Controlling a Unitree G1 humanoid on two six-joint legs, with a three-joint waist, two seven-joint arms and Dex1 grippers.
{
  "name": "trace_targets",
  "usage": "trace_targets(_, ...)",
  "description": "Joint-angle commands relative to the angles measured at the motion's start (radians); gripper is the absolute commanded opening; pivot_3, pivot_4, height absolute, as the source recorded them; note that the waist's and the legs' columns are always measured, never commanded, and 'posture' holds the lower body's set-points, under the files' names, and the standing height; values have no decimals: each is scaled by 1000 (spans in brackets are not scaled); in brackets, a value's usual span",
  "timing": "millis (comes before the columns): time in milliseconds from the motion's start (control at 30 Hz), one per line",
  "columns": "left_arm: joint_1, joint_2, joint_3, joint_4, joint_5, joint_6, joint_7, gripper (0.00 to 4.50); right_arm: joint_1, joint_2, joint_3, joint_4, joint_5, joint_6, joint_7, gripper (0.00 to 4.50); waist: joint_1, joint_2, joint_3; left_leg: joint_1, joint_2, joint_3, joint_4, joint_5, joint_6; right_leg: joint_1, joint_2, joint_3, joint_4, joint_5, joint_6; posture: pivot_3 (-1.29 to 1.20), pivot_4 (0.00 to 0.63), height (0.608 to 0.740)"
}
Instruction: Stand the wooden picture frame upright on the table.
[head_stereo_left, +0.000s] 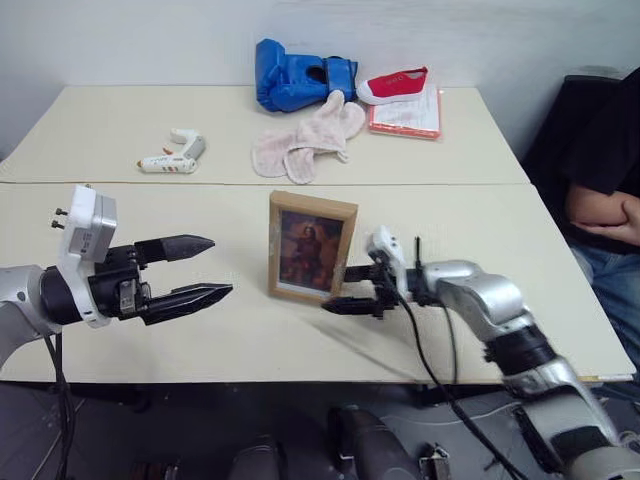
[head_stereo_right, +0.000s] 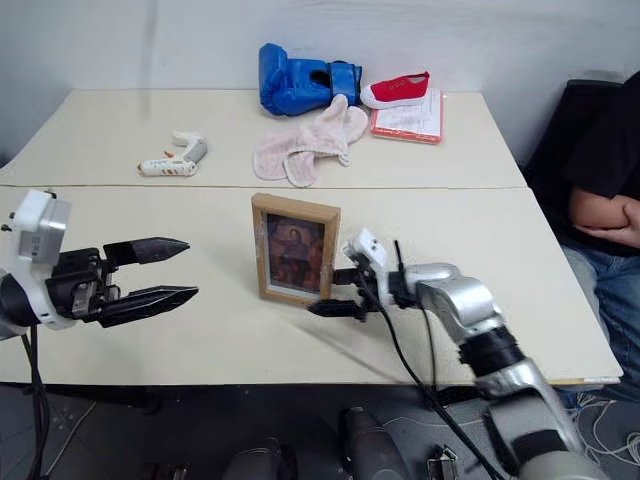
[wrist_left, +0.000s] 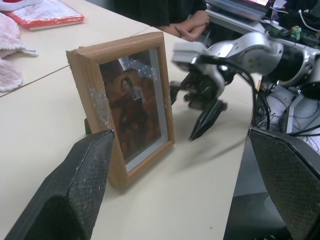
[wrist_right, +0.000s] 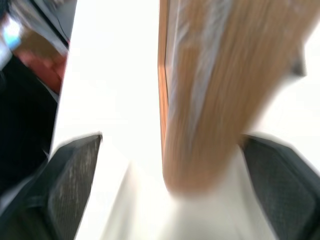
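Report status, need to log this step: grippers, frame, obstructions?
Left gripper open, off to the side. Right gripper open beside the small light-wood picture frame, which stands upright on the cream table. Nothing in the way.

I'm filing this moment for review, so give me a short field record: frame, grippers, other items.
frame: wooden picture frame upright on the table, picture facing the robot
right gripper: open beside the frame's right edge, fingers astride it, no grip
left gripper: open, apart from the frame
other items: blue boxing glove, red shoe, pink mitten
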Motion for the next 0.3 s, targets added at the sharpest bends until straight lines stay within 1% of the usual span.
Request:
trace_targets(33,-1,31,-4,13,43,-57,-41,4500,12,-106,-108,-75,-3,-66,83,4457,3,0,0,0,0,0,0,0,0,0,0,0,0,0,0,0,150,740)
trace_targets(67,3,39,-8,21,62,-73,-52,4500,22,-158,-164,-78,22,-77,125,4457,3,0,0,0,0,1,0,0,1,0,0,1,-1,0,0,0,150,740)
trace_targets(133,-19,50,-10,60,80,-94,-63,4500,33,-273,-307,-83,128,-10,216,4457,9,2,2,0,0,2,0,-2,4,0,0,1,-1,0,1,0,150,740)
trace_targets(167,-34,52,-11,76,86,-103,-65,4500,44,-308,-350,-93,168,18,249,4457,11,4,3,0,0,2,0,-3,5,0,0,1,-1,0,1,0,150,740)
trace_targets(233,-53,55,-19,98,97,-118,-71,4500,64,-332,-394,-114,213,44,268,4457,12,3,2,0,1,2,0,-3,6,0,1,1,-1,0,1,0,150,740)
trace_targets(300,-61,58,-37,113,119,-137,-78,4500,66,-312,-413,-136,235,73,234,4457,9,1,1,2,2,1,0,-3,6,2,2,1,-1,0,0,0,150,740)
